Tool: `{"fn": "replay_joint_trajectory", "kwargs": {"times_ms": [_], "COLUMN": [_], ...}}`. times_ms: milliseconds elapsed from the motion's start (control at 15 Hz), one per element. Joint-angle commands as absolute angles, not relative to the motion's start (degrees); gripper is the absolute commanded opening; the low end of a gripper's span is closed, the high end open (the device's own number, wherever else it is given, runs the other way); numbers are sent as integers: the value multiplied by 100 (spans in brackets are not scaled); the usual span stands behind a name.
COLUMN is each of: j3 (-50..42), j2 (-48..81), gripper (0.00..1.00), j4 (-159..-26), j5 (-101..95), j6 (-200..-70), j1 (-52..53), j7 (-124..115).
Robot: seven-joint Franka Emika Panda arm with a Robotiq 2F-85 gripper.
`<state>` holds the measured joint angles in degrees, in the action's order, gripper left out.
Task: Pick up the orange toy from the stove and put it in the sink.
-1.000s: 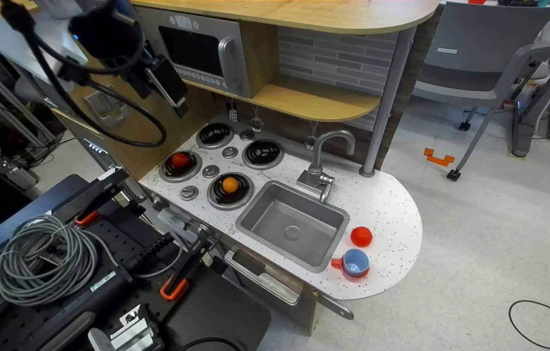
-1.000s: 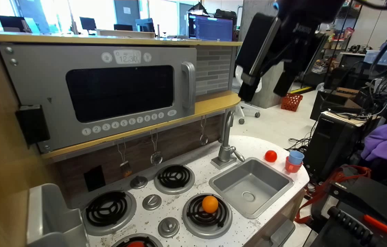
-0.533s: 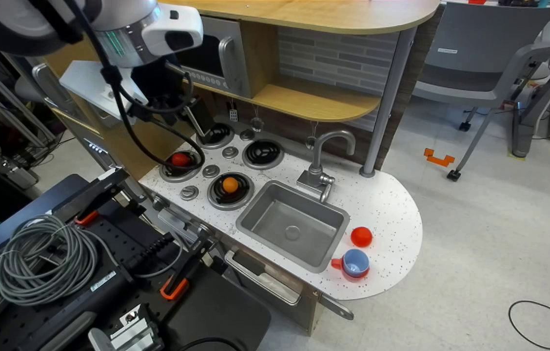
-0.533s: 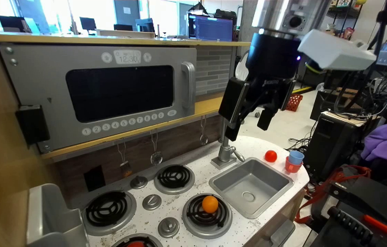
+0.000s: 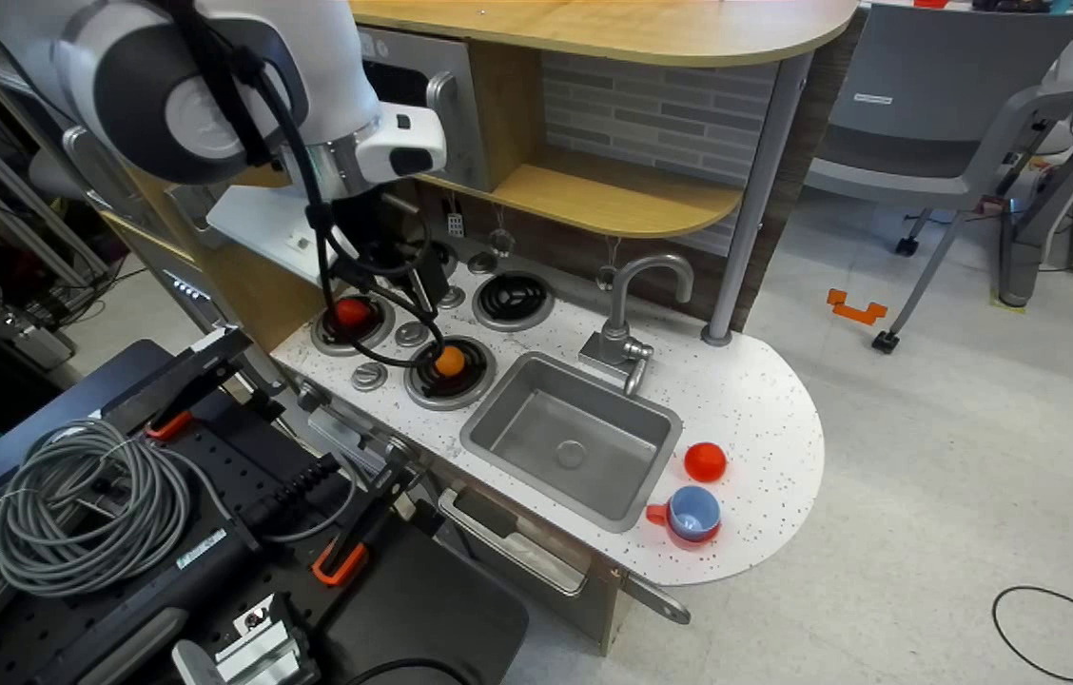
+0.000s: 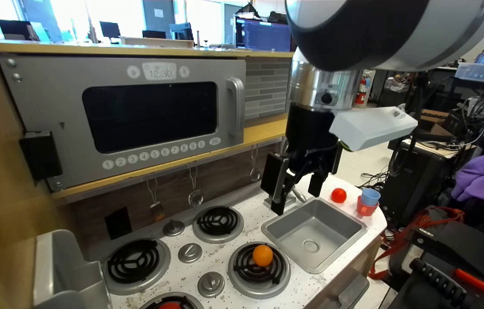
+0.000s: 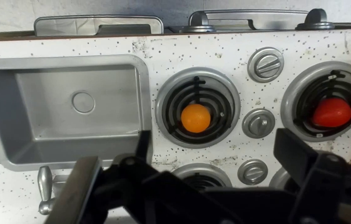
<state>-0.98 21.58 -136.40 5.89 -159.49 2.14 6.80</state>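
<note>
The orange toy is a small ball resting on a black burner of the stove, beside the sink. It shows in both exterior views too. The sink is a grey basin left of that burner in the wrist view, and also shows in both exterior views. My gripper is open and empty, fingers wide apart. In an exterior view it hangs above the counter, higher than the toy and near the faucet. In the other exterior picture, the arm and cable hide most of it.
A redder round toy sits on another burner. The curved faucet stands behind the sink. A red ball and stacked blue and red cups stand beyond the sink. A wooden shelf and microwave overhang the back.
The arm has come down towards the counter, moving right and down in an exterior view, left and down in the other. The gripper stays open. The orange toy has not moved.
</note>
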Motion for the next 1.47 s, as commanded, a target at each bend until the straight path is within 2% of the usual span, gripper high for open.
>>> {"fn": "replay_joint_trajectory", "kwargs": {"times_ms": [0, 600, 1400], "j3": [-77, -246, -268], "j2": [2754, 3930, 4735], "gripper": [100, 100, 100], "j4": [-13255, -12501, -11291], "j5": [312, -172, -173], "j6": [-16036, -15976, -15632], "j1": [151, 280, 447], "j7": [493, 45, -197]}}
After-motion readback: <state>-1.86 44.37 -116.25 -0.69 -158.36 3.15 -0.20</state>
